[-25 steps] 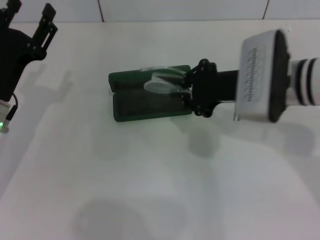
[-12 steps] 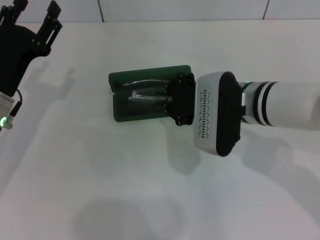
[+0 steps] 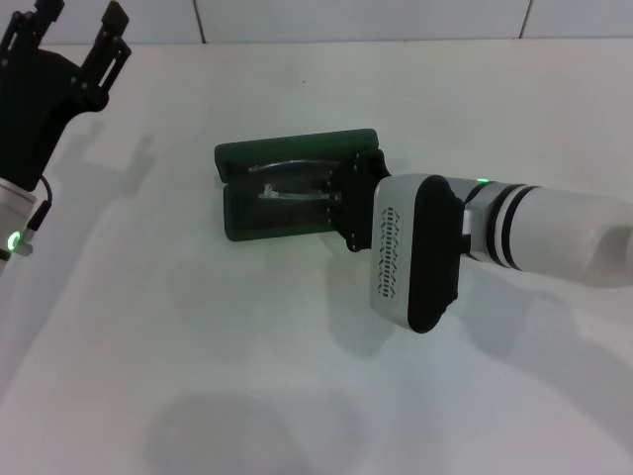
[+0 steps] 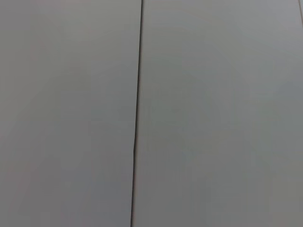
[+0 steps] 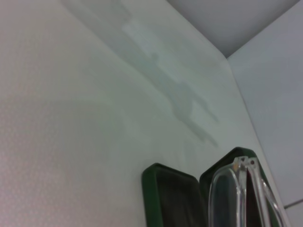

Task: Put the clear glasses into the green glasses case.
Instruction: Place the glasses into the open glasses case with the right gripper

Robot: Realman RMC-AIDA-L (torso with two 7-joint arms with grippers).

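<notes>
While held open: 1 green glasses case (image 3: 287, 193), 1 clear glasses (image 5: 239, 196) inside.

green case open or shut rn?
Open: the green glasses case shows both halves spread flat, dark lining exposed, with the clear glasses over it.

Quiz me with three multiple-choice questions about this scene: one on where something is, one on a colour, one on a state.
1. Where are the clear plastic glasses?
A. Over the open case
B. Near the left gripper
C. Off the table

2. What colour is the oblong hard glasses case?
A. Red
B. Dark green
C. Yellow

3. What state is the case in?
A. Shut
B. Standing on end
C. Open, both halves flat on the white table

Answers: 1 A, the glasses show over the case's dark lining at the right gripper; the left gripper is raised far off. 2 B, head and right wrist views both show dark green. 3 C, the lid lies spread beside the base.
</notes>
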